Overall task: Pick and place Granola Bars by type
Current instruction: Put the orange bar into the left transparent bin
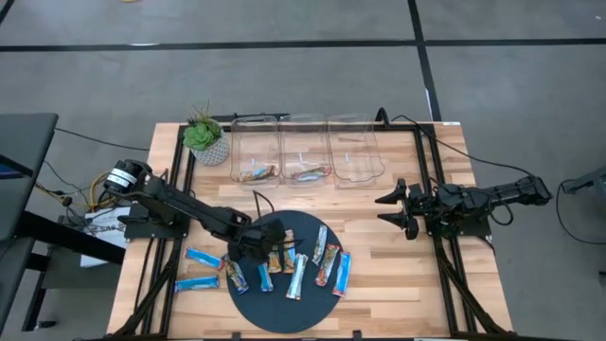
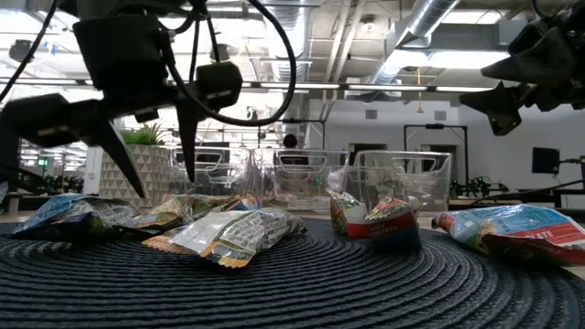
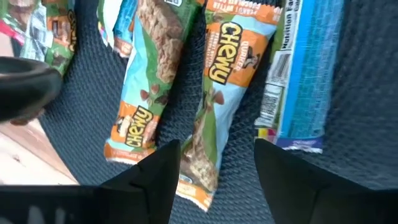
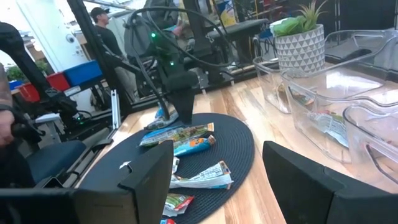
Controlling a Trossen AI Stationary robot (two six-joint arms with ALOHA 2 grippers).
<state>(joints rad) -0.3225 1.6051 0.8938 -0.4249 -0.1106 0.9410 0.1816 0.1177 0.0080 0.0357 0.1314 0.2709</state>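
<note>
Several granola bars lie flat on a round dark mat (image 1: 284,313): multicoloured ones (image 1: 327,267), two silvery ones (image 1: 299,275) and two bright blue ones (image 1: 341,275). Two more blue bars (image 1: 204,258) lie on the wood left of the mat. My left gripper (image 1: 248,244) hangs open over the mat's left part, fingers pointing down. In the left wrist view (image 3: 214,165) its fingers stand on either side of a multicoloured bar (image 3: 214,106) without touching it. My right gripper (image 1: 388,210) waits open above the table's right side.
Three clear bins stand in a row at the far edge: the left one (image 1: 254,142) holds a multicoloured bar (image 1: 256,173), the middle one (image 1: 305,142) a silvery bar (image 1: 309,173), and the right one (image 1: 353,142). A potted plant (image 1: 205,139) stands left of them. People show beyond the table.
</note>
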